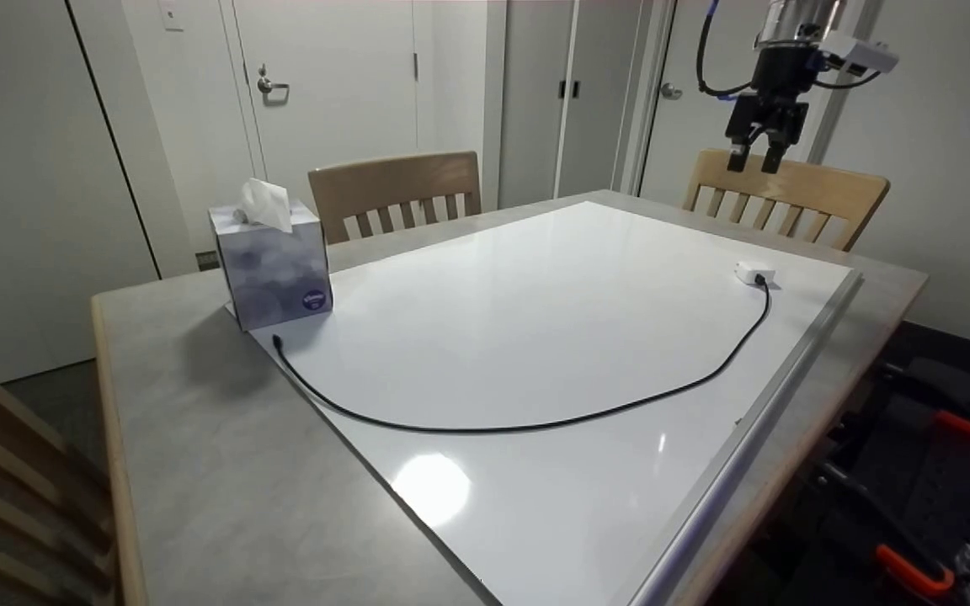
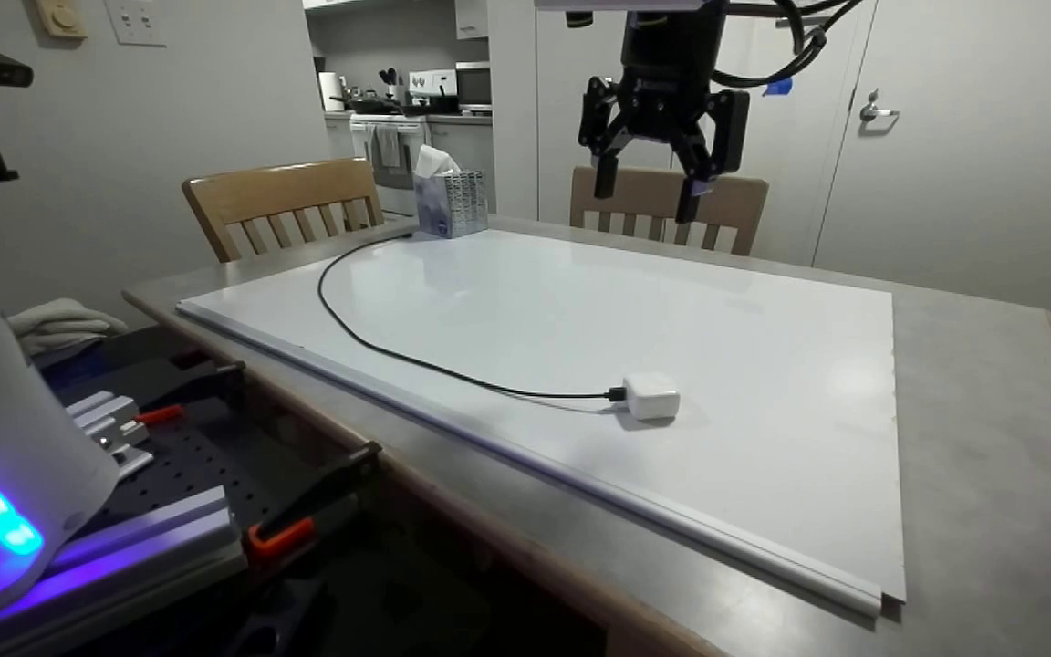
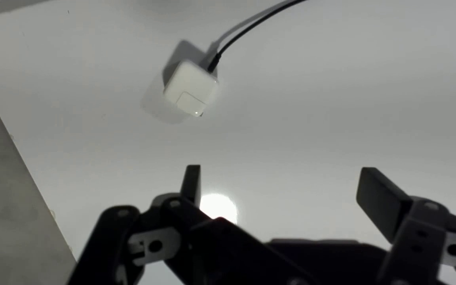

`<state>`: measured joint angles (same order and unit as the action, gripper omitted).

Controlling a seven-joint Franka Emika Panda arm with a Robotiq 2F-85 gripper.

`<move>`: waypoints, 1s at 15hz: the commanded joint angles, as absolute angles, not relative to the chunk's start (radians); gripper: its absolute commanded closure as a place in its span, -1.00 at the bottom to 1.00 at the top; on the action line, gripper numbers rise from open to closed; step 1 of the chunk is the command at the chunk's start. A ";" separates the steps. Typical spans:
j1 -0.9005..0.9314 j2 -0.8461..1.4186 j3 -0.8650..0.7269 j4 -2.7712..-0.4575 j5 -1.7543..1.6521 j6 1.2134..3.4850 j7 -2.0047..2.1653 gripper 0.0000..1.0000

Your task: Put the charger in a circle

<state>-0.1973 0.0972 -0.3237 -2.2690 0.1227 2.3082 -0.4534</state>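
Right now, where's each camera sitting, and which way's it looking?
An exterior view: near the tissue box, looking toward the plug; wrist, open jaws show.
An exterior view: near the robot's base, facing the tissue box; base, open jaws show.
Wrist view: on the wrist, looking down at the plug; open jaws show.
Both exterior views share the whole cable.

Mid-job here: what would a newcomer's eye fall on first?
Probably the long black cable, arcing across the glossy white board to its white plug block. Then the open, empty pincer hanging above the board, and the tissue box near the cable's free tip.
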 commanded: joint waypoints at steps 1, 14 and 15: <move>-0.221 0.117 -0.297 -2.267 0.031 2.244 -0.307 -1.00; -0.243 0.113 -0.298 -2.386 -0.074 2.419 -0.080 -1.00; -0.229 0.115 -0.300 -2.361 -0.108 2.364 -0.015 -1.00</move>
<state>-0.2105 0.1158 -0.3188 -2.3627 -0.1035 2.3676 -0.0191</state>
